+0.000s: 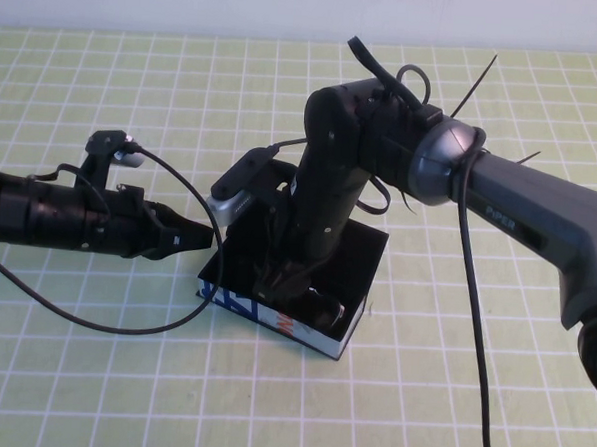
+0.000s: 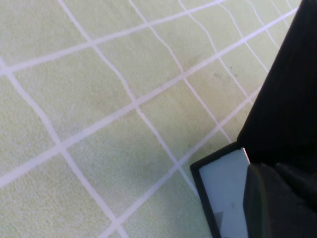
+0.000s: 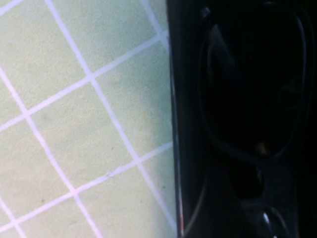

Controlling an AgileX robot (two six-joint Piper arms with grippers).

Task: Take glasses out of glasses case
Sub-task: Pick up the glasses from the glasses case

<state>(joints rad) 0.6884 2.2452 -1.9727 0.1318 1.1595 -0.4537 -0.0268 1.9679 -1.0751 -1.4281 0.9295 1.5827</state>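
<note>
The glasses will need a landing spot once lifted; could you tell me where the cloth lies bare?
Bare cloth lies in front of the glasses case and left gripper. Inside the case it is crowded: the right gripper reaches down over the glasses.

The glasses (image 3: 247,124) are showing glossy black plastic, catching small highlights along the frame. The case (image 1: 318,330) is looking like printed card on its white-and-blue side, with a dull matt black interior. The cloth (image 1: 90,373) under everything is appearing soft and matt, pale green with white grid lines. The left gripper (image 1: 200,238) and right gripper (image 1: 285,283) are showing smooth, dark, satin plastic casings.
</note>
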